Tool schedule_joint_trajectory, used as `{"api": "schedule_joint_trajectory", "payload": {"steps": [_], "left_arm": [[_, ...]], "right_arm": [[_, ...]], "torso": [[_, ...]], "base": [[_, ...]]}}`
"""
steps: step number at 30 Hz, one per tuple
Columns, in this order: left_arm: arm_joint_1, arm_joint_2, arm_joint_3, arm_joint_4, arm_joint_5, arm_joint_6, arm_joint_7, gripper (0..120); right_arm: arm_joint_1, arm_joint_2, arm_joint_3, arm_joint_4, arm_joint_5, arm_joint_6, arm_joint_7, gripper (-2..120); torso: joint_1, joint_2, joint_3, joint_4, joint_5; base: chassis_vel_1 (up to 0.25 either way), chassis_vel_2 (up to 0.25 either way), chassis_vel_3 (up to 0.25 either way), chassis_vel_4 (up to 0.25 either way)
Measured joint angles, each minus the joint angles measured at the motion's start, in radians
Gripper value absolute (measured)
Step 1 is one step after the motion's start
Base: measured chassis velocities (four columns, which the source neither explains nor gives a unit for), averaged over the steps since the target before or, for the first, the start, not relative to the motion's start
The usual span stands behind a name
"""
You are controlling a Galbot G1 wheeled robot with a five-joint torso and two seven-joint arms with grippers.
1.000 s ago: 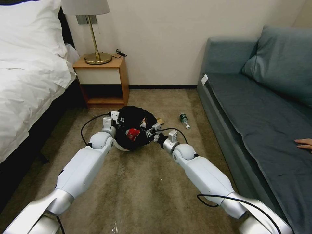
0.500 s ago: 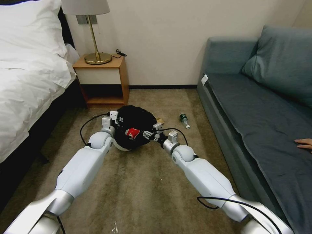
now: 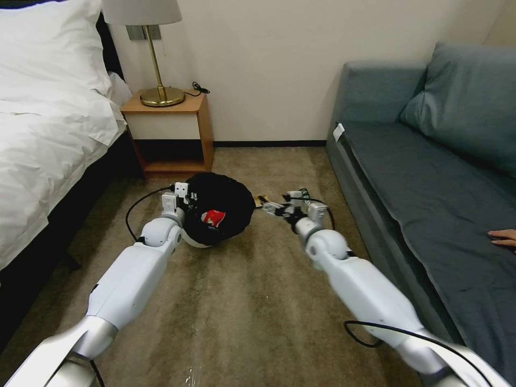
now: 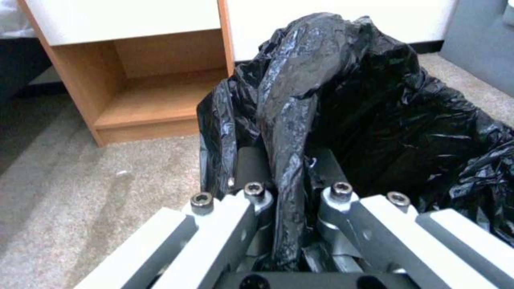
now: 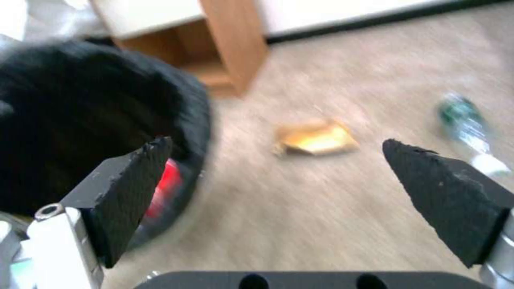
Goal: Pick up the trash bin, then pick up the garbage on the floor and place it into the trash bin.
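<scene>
Two pieces left on the floor: gold-brown wrapper and clear green-label bottle, both lying on the carpet on the sofa side of the trash bin, the wrapper nearer it.
Trash bin: held near the nightstand, tilted, its black liner folded over the rim; a red-and-white packet lies inside.
Left claw: clenched on the bin's rim, liner bunched between the jaws.
Right claw: released, jaws wide apart, hovering low between the bin and the bottle.
Wrapper handling: probably very light, thin and slick; likely to crumple, so pinch a raised edge or fold.
Bottle handling: light, stiff, round, apt to roll; grip across the body, not the cap.
Bin handling: light but floppy at the liner; the rim pinch could slip on film.
Surface: short tan carpet, some give, little sliding.
Room: nightstand with lamp just behind the bin, bed to the left of that, grey sofa past the bottle.
</scene>
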Motion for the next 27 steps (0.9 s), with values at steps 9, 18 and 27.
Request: {"api": "schedule_joint_trajectory", "payload": {"steps": [9, 18, 27], "left_arm": [[-0.005, 0.028, 0.004, -0.028, -0.018, 0.007, -0.018, 5], [0.009, 0.055, 0.003, -0.063, -0.035, 0.014, -0.038, 5], [0.024, 0.088, 0.002, -0.098, -0.050, 0.019, -0.053, 5]], "right_arm": [[-0.056, -0.116, 0.002, -0.009, 0.056, -0.043, -0.036, 100], [-0.055, -0.088, -0.013, -0.072, 0.051, -0.022, -0.052, 100], [-0.036, -0.052, -0.015, -0.128, 0.044, -0.005, -0.059, 100]], "torso": [[0.000, 0.000, 0.000, 0.0002, -0.0002], [0.000, 0.000, 0.000, 0.0002, -0.0005], [0.000, 0.000, 0.000, 0.0000, -0.0005]], "base": [[0.000, 0.000, 0.000, 0.000], [0.000, 0.000, 0.000, 0.000], [0.000, 0.000, 0.000, 0.000]]}}
